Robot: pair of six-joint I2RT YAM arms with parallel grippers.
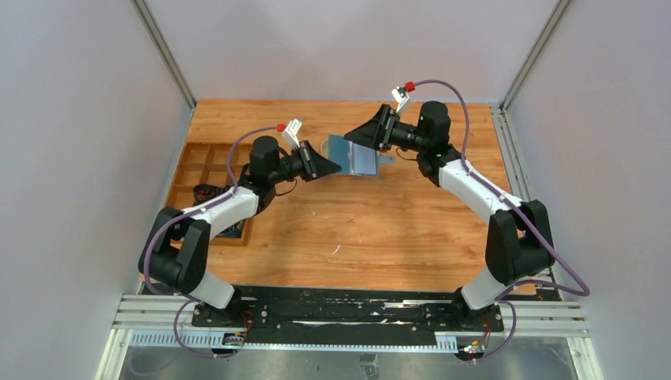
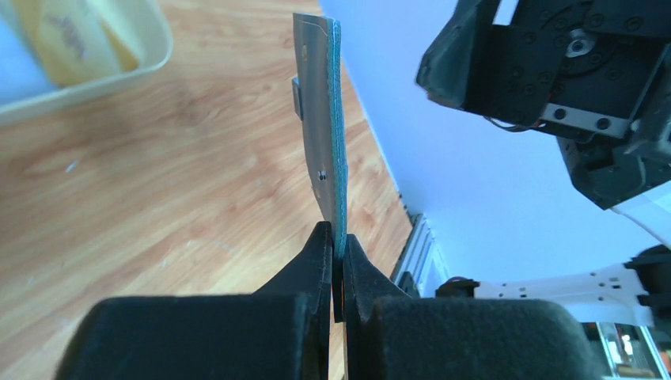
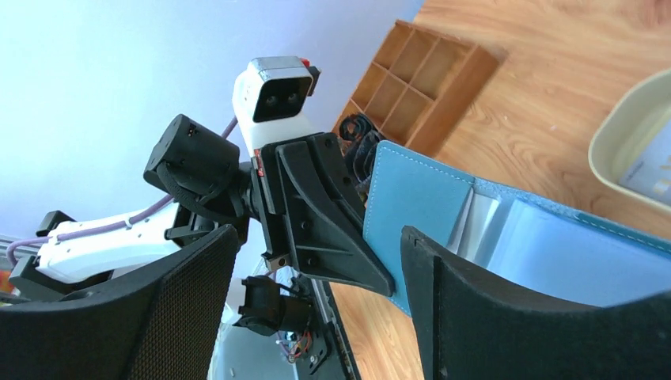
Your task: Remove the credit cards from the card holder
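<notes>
Card holder (image 1: 356, 154) aloft, right of the compartment box (image 1: 207, 168)
My left gripper (image 2: 339, 257) is clenched on just its box-side edge. My right gripper (image 1: 372, 134), beyond it from the box, gapes wide. A hard tug could yank it from that thin pinch.

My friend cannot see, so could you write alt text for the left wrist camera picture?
Two black jaws pinch the bottom edge of a teal wallet, seen edge-on above a wooden table. A beige tray sits top left; the other robot arm fills the top right.
</notes>
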